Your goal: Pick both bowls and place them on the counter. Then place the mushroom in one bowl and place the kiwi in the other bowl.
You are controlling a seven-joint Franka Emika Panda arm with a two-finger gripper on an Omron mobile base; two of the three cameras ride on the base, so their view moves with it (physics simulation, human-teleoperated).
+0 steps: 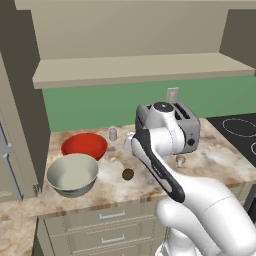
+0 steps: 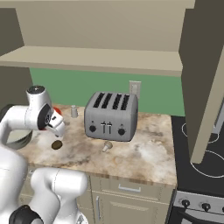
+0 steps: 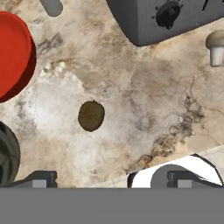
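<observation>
Both bowls stand on the table (image 1: 210, 155), at its left: the red bowl (image 1: 84, 145) behind, the silvery-grey bowl (image 1: 72, 174) in front, rims near or just touching — I cannot tell which. Neither holds anything yet.

The gripper (image 3: 111, 179) hangs above the table with its jaws spread fully apart and nothing between them. In the hand view the kiwi (image 3: 91, 115) lies ahead of the finger tips, slightly toward the left one, on bare stone well apart from the red bowl's rim. Its long axis runs roughly up the hand view, a little tilted, so it lies along the line of approach and the jaws would close across its short width. In my judgement a straight descent with a small shift toward the kiwi would centre it.

The mushroom (image 3: 215, 47) lies on its side just beside the toaster (image 2: 111, 115), farther off to the right — cap toward the toaster, stem pointing away. A small shaker (image 1: 113, 133) stands to the right of the red bowl.
</observation>
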